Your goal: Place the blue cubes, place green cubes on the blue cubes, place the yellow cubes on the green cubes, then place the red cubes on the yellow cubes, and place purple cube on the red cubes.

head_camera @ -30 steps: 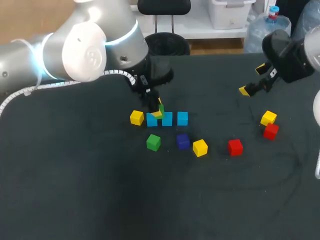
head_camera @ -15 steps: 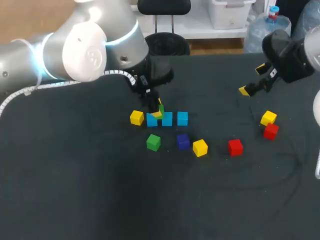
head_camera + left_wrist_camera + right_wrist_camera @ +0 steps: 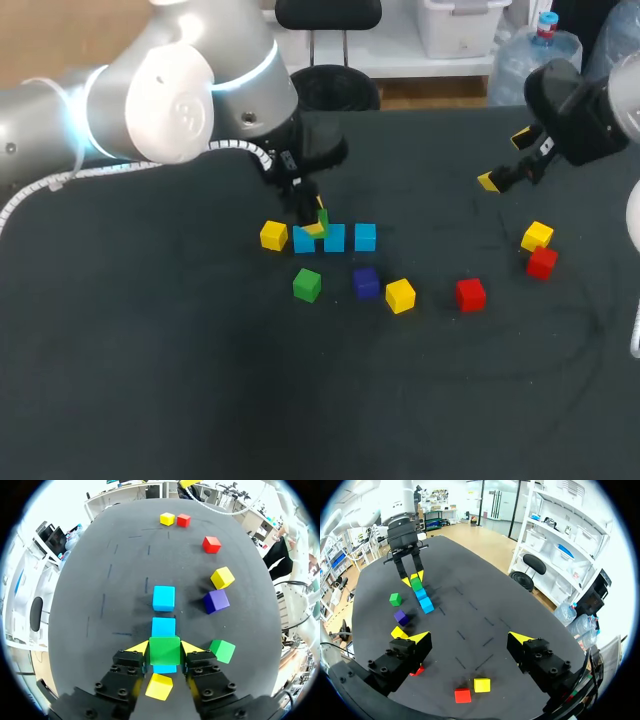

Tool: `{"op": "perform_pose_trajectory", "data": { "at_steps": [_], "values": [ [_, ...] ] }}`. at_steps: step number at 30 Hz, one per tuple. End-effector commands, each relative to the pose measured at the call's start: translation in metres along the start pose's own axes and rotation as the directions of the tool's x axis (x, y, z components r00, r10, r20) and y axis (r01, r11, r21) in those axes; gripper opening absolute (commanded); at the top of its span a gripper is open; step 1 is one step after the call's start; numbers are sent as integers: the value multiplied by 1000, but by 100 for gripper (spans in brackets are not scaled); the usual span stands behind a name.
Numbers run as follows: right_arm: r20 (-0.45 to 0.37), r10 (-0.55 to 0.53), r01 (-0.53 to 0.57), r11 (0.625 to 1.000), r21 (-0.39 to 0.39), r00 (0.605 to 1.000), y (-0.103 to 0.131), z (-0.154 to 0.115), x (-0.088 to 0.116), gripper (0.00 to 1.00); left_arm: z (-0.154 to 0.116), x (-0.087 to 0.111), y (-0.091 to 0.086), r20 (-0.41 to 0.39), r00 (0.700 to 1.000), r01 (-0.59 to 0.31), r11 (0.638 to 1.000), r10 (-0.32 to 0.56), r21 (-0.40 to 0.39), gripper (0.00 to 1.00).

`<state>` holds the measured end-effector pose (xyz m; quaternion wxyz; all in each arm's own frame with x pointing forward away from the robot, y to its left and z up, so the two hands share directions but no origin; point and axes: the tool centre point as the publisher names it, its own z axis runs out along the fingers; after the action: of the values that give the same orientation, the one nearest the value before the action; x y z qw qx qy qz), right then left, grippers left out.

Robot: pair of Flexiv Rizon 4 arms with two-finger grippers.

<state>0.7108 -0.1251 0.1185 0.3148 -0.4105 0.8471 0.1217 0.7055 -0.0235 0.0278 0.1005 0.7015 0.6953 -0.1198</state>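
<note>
Dark matting covers the counter [image 3: 150, 380], where three blue cubes [image 3: 164, 598] lie in a straight row as the base layer. At the end of the row nearest its wrist, the left pincer [image 3: 164, 649] is clenched on a green cube [image 3: 164, 652], one yellow tip against each opposite face. It holds the cube directly over the last blue cube, so only a sliver of blue shows beneath; whether green already rests on blue I cannot tell. Gripping two opposite faces keeps the cube square to the row, which should let it settle flush. A second green cube [image 3: 307, 285] waits loose near the row. The purple cube [image 3: 366, 283], a yellow cube [image 3: 400, 295] and a red cube [image 3: 470, 294] lie close by for later layers, and a further yellow cube [image 3: 273, 235] sits just beside the row's end. Well apart to the right, a far yellow cube [image 3: 537, 236] and a far red cube [image 3: 542, 262] touch. The right pincer [image 3: 470, 639] hangs released above that side, holding nothing, probably parked clear of the stacking.
</note>
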Motion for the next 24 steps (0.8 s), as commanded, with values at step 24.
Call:
{"op": "perform_pose_trajectory", "data": {
  "at_steps": [24],
  "values": [
    [-1,1,-1,1000,5,1000,1,0,0,100,-6,-7,10,-7,1000,12,1000,-12,-25,63]
  ]
}}
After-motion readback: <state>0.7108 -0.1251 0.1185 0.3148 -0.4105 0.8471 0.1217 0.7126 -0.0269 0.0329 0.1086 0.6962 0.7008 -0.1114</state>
